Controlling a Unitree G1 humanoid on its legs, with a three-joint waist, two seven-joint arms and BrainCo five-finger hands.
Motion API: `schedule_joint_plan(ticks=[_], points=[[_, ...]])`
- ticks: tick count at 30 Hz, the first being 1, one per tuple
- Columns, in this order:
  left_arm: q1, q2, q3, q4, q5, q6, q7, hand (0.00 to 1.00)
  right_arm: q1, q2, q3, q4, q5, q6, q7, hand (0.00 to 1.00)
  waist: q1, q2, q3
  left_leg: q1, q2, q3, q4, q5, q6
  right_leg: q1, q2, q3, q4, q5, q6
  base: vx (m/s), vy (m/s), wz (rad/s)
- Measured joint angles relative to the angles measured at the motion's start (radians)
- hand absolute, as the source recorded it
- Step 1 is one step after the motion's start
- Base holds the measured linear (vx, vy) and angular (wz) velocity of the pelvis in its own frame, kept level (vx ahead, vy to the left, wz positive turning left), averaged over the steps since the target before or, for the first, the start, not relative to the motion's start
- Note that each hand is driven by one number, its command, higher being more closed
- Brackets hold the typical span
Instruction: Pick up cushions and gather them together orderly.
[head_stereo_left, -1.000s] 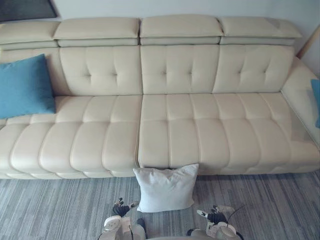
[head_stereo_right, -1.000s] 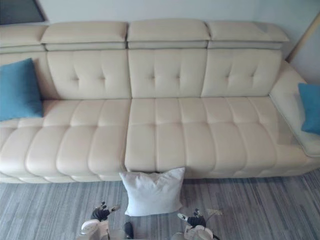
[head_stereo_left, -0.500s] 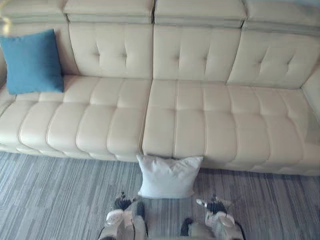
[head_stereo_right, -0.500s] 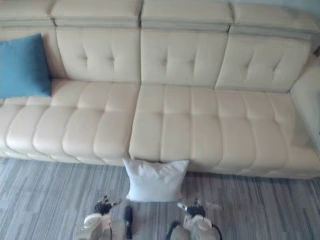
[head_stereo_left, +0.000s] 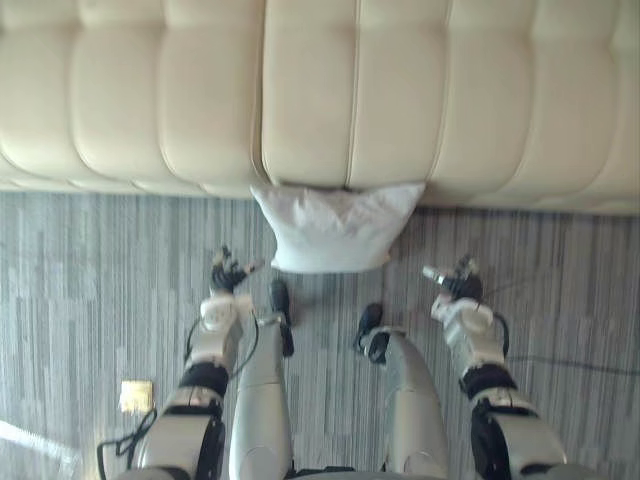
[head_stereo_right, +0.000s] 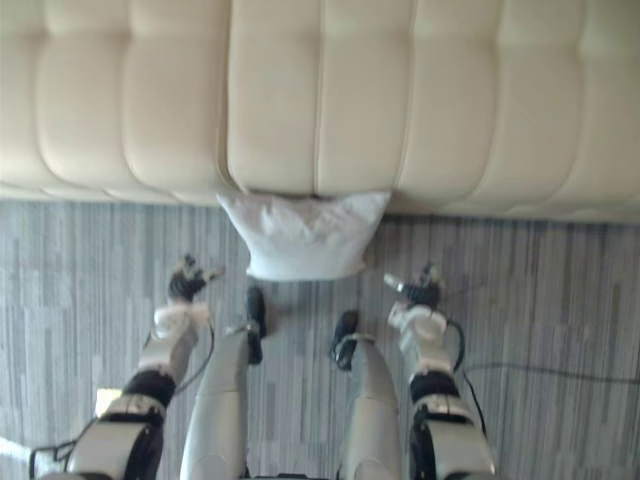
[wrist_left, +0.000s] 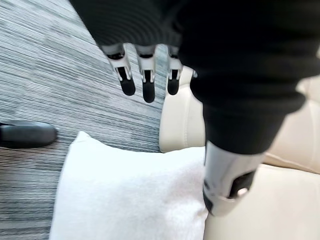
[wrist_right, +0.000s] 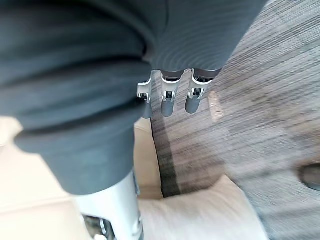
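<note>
A white cushion (head_stereo_left: 335, 228) stands on the striped grey carpet and leans against the front of the cream leather sofa (head_stereo_left: 300, 90). My left hand (head_stereo_left: 229, 272) hovers over the carpet just left of the cushion, fingers straight and holding nothing. My right hand (head_stereo_left: 455, 285) hangs to the cushion's right, also open and apart from it. The left wrist view has the cushion (wrist_left: 130, 195) past the straight fingers (wrist_left: 144, 80). The right wrist view has a corner of the cushion (wrist_right: 210, 212) beyond its fingers (wrist_right: 170, 97).
The sofa's front edge (head_stereo_right: 320, 195) runs across the view just behind the cushion. Grey striped carpet (head_stereo_left: 90, 300) spreads on both sides of my arms. A small tan square (head_stereo_left: 135, 396) lies on the carpet at the lower left.
The camera has tipped down and closer: the sofa back and blue cushion have left the view. Both arms now reach forward on either side of the white cushion.
</note>
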Motion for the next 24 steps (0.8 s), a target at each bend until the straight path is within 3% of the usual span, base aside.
schedule_joint_plan(ticks=[7, 15, 16, 18, 24], points=[[-0.248, 0.036, -0.03, -0.007, 0.002, -0.017, 0.04, 0.0, -0.286, -0.067, 0.034, 0.004, 0.033, -0.02, -0.033, 0.0, 0.002, -0.002, 0.085, -0.236, 0.005, -0.032, 0.096, 0.002, 0.005, -0.233, -0.009, 0.006, 0.117, -0.003, 0.004, -0.01, -0.007, 0.04], [-0.388, -0.027, -0.094, -0.034, 0.016, -0.018, 0.106, 0.0, -0.404, -0.009, 0.154, 0.013, 0.03, -0.019, -0.071, 0.0, 0.001, -0.002, 0.089, -0.393, 0.002, -0.05, 0.14, 0.01, 0.013, -0.379, -0.018, 0.0, 0.166, -0.015, -0.004, 0.0, -0.004, 0.03], [-0.391, -0.033, -0.101, -0.048, 0.02, -0.017, 0.112, 1.0, -0.409, -0.003, 0.164, 0.013, 0.028, -0.019, -0.077, 1.0, 0.002, -0.002, 0.089, -0.395, 0.002, -0.05, 0.14, 0.011, 0.014, -0.381, -0.019, 0.0, 0.166, -0.015, -0.004, 0.0, 0.0, 0.0], [-0.396, -0.062, -0.111, -0.07, 0.022, -0.017, 0.148, 1.0, -0.426, 0.028, 0.171, 0.013, 0.002, -0.019, -0.099, 1.0, 0.0, -0.002, 0.089, -0.398, 0.002, -0.05, 0.138, 0.011, 0.014, -0.384, -0.018, -0.001, 0.164, -0.015, -0.004, 0.0, 0.0, 0.0], [-0.397, -0.067, -0.109, -0.107, 0.02, -0.017, 0.222, 1.0, -0.426, 0.016, 0.181, 0.006, -0.009, -0.017, -0.137, 1.0, -0.006, -0.002, 0.089, -0.407, -0.001, -0.059, 0.132, 0.018, 0.013, -0.387, -0.016, -0.009, 0.161, -0.014, -0.006, 0.0, -0.004, 0.03]])
